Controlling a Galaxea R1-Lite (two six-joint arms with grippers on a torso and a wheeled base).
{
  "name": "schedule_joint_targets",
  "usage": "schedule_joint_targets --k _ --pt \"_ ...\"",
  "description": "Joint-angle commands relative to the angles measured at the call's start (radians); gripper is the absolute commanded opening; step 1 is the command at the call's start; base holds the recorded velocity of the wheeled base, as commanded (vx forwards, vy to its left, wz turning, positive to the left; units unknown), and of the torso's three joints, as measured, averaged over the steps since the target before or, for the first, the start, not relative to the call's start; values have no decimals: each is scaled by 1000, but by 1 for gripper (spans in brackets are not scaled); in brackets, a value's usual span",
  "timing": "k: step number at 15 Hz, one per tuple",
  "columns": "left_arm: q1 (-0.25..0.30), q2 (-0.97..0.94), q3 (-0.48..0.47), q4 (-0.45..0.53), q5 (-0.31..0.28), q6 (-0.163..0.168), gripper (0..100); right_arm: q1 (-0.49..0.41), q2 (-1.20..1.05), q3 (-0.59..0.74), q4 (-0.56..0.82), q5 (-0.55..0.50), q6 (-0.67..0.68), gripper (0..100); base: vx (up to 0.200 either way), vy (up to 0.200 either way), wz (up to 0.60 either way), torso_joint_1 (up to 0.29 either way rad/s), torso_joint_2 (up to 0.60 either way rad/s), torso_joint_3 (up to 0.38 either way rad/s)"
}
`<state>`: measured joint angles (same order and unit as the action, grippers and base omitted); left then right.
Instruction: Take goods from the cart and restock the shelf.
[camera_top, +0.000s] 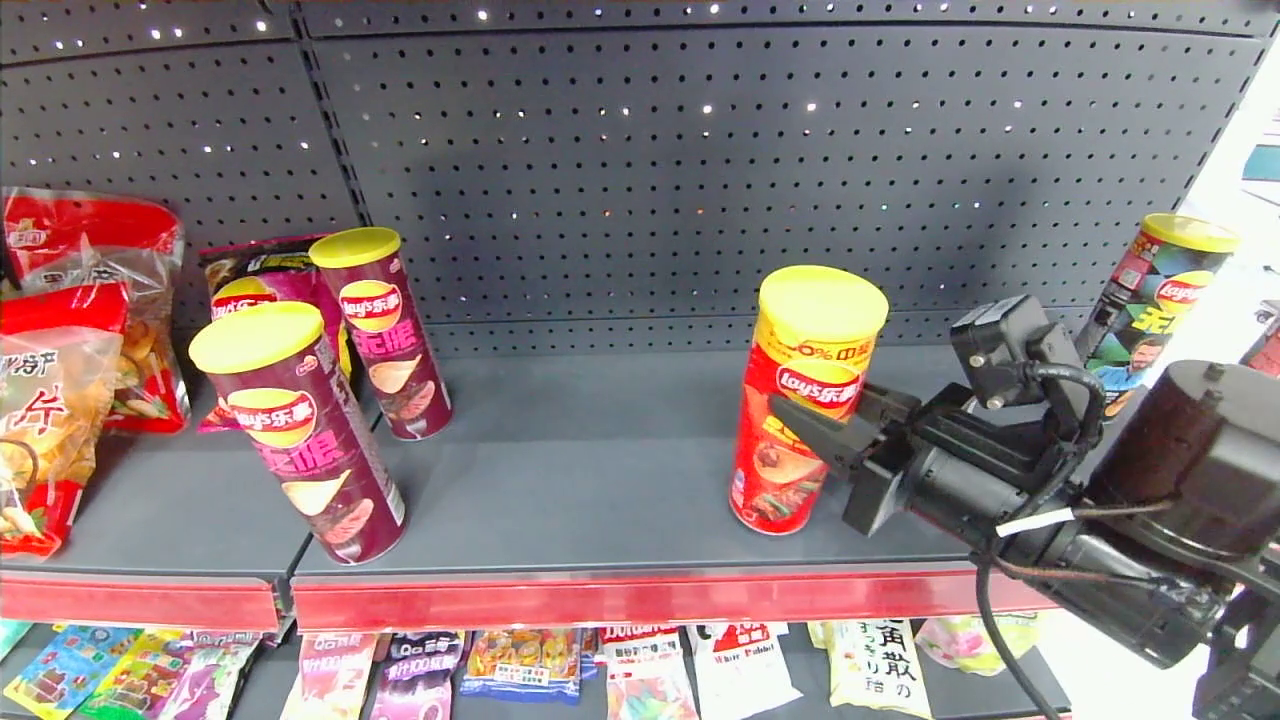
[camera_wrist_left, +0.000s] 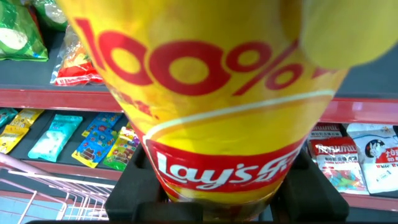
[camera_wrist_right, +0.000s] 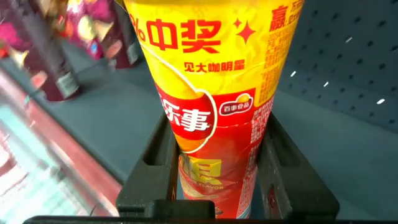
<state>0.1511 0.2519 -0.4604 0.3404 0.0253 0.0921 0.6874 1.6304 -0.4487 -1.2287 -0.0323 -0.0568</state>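
Head view: my right tool (camera_top: 835, 430) is closed around the middle of a tall red-and-yellow crisp can (camera_top: 810, 350) with a yellow plastic lid. The can is held upright just above the dark grey metal shelf (camera_top: 600, 470), close to the red front edge and well apart from the nearest maroon yellow-lidded can (camera_top: 300, 430) to the left. Its base is not yet down on the shelf, so I judge the placing step as still under way.

Left wrist view: my left tool (camera_wrist_left: 227, 196) is clamped around the middle of a second, yellow crisp can (camera_wrist_left: 217, 93). That can is off the shelf, with the pink wire cart (camera_wrist_left: 37, 180) below it, so it is the next item to go up.

Right wrist view: the two black fingers (camera_wrist_right: 161, 162) lie tight against either side of the red-and-yellow crisp can, which is just above the grey shelf surface. The next move calls for lowering the can onto the shelf, still gripped. I should then open the right tool and draw straight back toward the shelf front without dragging or tipping the can. After that, the open stretch of shelf beside it suits the left tool's can.
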Motion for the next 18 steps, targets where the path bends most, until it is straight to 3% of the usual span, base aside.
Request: schedule_joint_targets --k 1,10,18 --pt "1 1 3 -1 1 0 0 12 77 19 -54 -32 -3 0 0 0 0 0 0 0" --pt "1 1 5 -1 -1 1 0 50 25 102 -92 -49 -1 0 0 0 0 0 0 0" --pt "1 1 6 -1 -1 1 0 52 5 73 -92 -52 -1 0 0 0 0 0 0 0"
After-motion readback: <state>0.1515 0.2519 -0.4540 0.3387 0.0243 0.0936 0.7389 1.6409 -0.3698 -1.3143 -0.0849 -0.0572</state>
